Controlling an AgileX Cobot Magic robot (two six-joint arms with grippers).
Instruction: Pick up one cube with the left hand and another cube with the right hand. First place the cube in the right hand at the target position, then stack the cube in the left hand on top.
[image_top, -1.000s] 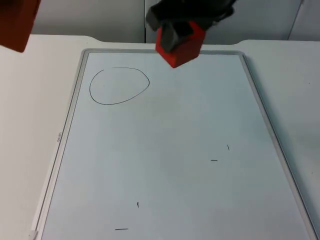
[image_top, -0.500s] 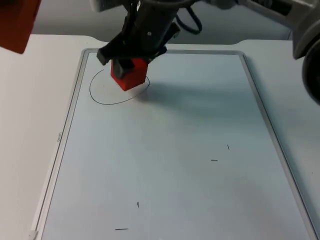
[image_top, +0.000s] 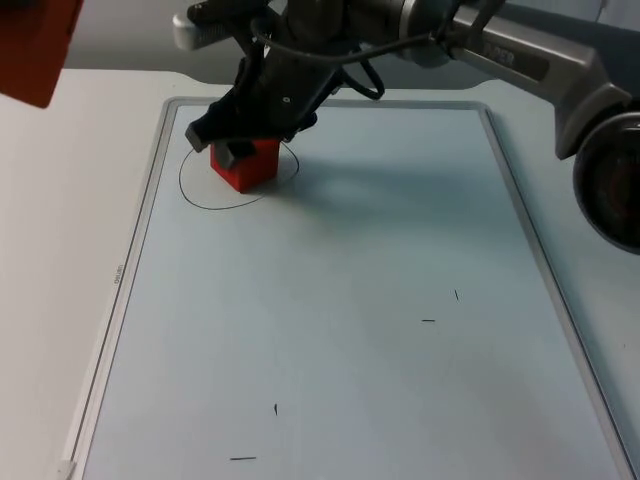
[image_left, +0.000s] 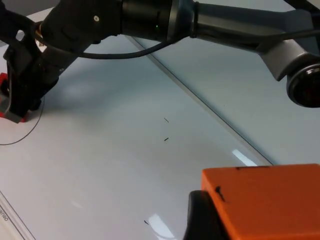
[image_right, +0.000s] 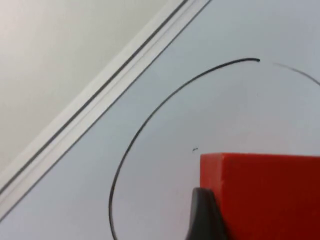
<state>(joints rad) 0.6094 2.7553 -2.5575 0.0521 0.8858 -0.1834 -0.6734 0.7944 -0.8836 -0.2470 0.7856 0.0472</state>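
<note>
Holding: right gripper (image_top: 243, 152) clenched on small red hard cube (image_top: 245, 166), inside pen circle (image_top: 195, 195), far left.
Waiting: left gripper (image_left: 210, 220) grasps orange hard cube (image_left: 270, 200), looks light; pinch flat sides.

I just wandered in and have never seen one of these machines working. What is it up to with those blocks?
Two robot arms each hold a block. The right gripper has a red cube down inside a hand-drawn circle on the whiteboard, fingers shut on it. The left gripper waits off to the side, raised, holding an orange cube that is meant to go on top of the red one.
</note>
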